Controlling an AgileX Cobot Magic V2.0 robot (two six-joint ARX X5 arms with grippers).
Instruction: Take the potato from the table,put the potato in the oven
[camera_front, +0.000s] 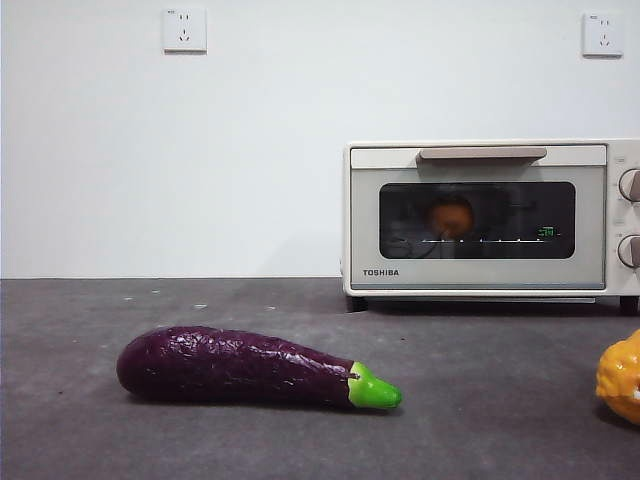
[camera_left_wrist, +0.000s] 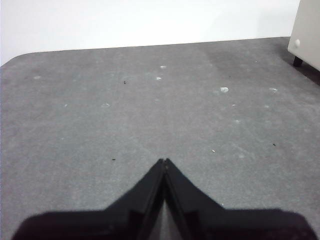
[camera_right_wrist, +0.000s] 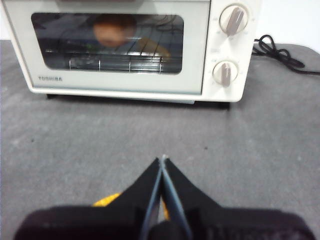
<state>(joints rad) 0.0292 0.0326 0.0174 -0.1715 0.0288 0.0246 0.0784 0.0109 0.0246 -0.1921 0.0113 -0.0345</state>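
Potato (camera_right_wrist: 114, 29) sits behind the shut oven (camera_right_wrist: 120, 50) door, ahead of the right tool (camera_right_wrist: 163, 161).
Both tools pressed together, empty; the potato looks light, firm, best pinched across its middle.

The potato (camera_front: 451, 217) sits inside the oven (camera_front: 480, 280) on its wire rack (camera_right_wrist: 117, 64), behind the shut door; the oven stands at two o'clock on the table (camera_front: 200, 450). The eggplant (camera_front: 250, 367) lies before it at seven o'clock; the bumpy item (camera_front: 621, 376) sits at four o'clock.
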